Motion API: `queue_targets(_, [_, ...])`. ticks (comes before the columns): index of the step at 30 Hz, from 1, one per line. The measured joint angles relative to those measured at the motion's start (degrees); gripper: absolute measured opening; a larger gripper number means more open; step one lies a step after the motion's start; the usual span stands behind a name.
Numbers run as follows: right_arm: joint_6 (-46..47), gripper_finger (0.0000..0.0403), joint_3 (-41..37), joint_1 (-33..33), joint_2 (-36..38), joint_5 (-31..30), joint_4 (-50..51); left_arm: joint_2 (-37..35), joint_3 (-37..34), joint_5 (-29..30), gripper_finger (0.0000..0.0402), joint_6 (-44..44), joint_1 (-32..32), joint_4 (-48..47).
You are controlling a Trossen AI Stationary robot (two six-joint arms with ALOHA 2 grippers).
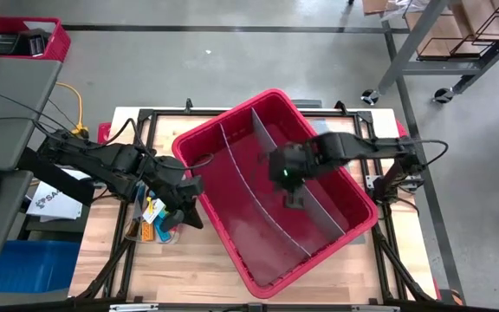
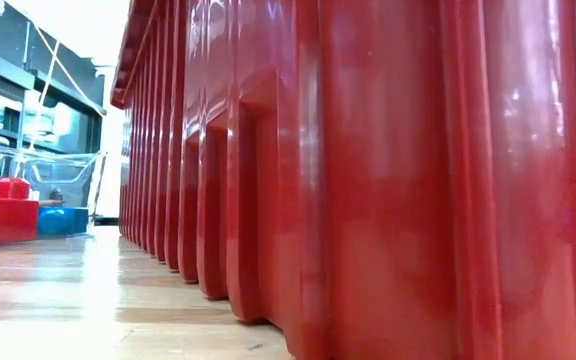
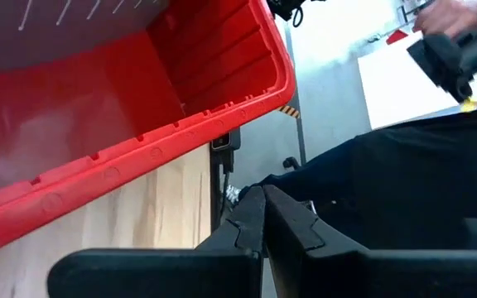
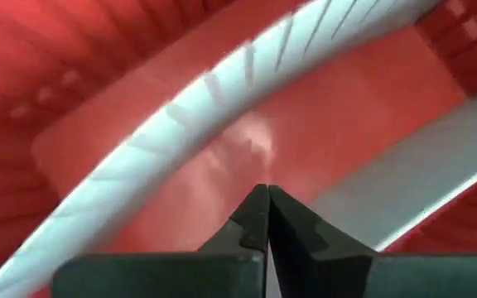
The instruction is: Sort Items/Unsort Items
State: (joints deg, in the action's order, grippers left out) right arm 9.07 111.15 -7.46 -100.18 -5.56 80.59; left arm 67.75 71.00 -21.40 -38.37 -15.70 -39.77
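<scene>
Since the items (image 1: 152, 217) look small, light and stiff, a grip across their middles is advised; both grippers' fingers are closed, empty.

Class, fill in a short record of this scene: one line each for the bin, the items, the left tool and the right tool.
bin: red bin with grey dividers, lying askew on the table
items: small coloured pieces in a clear container beside the bin
left tool: left tool shut, outside the bin by the items
right tool: right tool shut, empty, over the bin's floor
</scene>
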Motion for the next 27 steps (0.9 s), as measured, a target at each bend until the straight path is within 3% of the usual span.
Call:
queue_targets(3, [5.58,0.0,0.54,-0.75,0.19,1.39,11.19,0.01,0.0,-0.23,0.0,0.41,-0.04,-0.37])
queue_targets(7, [14.79,0.0,-1.31,-0.85,3.45,7.67,9.8,0.03,0.01,-0.29,0.0,3.05,0.01,-0.74])
queue_targets(12, [18.87,0.0,-3.26,-2.77,5.54,3.97,6.55,0.06,0.02,-0.18,0.0,3.69,-0.26,-1.36])
queue_targets(17, [24.48,0.0,-3.61,-7.65,5.66,4.71,8.28,0.11,0.02,0.87,0.0,7.57,-1.76,-6.36])
queue_targets(27, [46.72,0.0,-3.71,-23.35,2.61,7.15,-2.26,0.43,0.0,16.6,0.0,15.96,-4.6,-9.66])
